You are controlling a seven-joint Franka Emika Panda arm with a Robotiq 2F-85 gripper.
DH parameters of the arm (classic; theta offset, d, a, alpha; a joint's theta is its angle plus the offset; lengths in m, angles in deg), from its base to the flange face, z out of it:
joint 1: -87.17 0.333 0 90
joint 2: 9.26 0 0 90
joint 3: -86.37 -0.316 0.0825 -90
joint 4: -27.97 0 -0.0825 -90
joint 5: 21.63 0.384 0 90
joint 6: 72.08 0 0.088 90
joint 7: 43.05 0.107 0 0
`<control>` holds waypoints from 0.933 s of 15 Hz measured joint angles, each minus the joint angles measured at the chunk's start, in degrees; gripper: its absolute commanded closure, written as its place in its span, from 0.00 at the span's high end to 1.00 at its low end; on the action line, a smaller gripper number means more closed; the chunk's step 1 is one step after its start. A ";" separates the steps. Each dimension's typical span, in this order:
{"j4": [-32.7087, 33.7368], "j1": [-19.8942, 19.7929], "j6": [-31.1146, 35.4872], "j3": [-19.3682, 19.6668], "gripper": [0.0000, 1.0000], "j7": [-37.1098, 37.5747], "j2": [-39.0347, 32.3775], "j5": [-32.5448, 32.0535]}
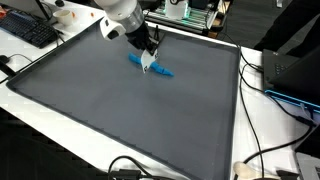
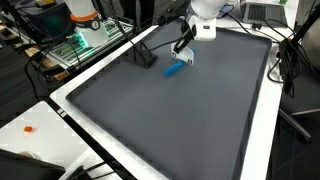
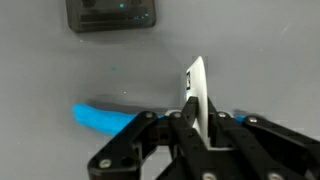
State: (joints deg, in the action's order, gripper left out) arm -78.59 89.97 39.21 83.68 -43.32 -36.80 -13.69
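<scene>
My gripper point(image 3: 192, 112) is shut on a thin white card-like piece point(image 3: 197, 82) with a small black mark, held upright between the fingertips. A blue elongated object point(image 3: 105, 117) lies flat on the grey mat under the white piece, sticking out on both sides of it. In both exterior views the gripper point(image 1: 148, 48) point(image 2: 184, 46) hangs low over the far part of the mat, with the white piece point(image 1: 150, 63) point(image 2: 188, 58) pointing down at the blue object point(image 1: 160, 70) point(image 2: 176, 70). Whether the white piece touches the blue object I cannot tell.
A dark box-shaped device point(image 3: 112, 14) point(image 2: 145, 56) sits on the mat beyond the blue object. The grey mat point(image 1: 130, 120) has a raised rim on a white table. A keyboard point(image 1: 30, 30), a laptop point(image 1: 295, 80) and cables point(image 1: 265, 160) lie around it.
</scene>
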 measured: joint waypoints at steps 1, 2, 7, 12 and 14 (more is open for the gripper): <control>0.01 0.00 0.00 0.01 0.02 0.03 0.36 -0.02; 0.01 0.00 -0.01 0.04 0.02 0.09 0.81 -0.17; 0.01 0.00 -0.04 0.70 0.02 1.01 3.05 -1.47; 0.00 -0.04 -0.05 2.25 0.02 1.72 3.66 -3.70; 0.00 -0.07 -0.05 2.74 0.02 1.90 3.53 -4.34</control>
State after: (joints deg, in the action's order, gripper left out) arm -78.59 89.90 39.17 86.42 -41.42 -33.28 -18.03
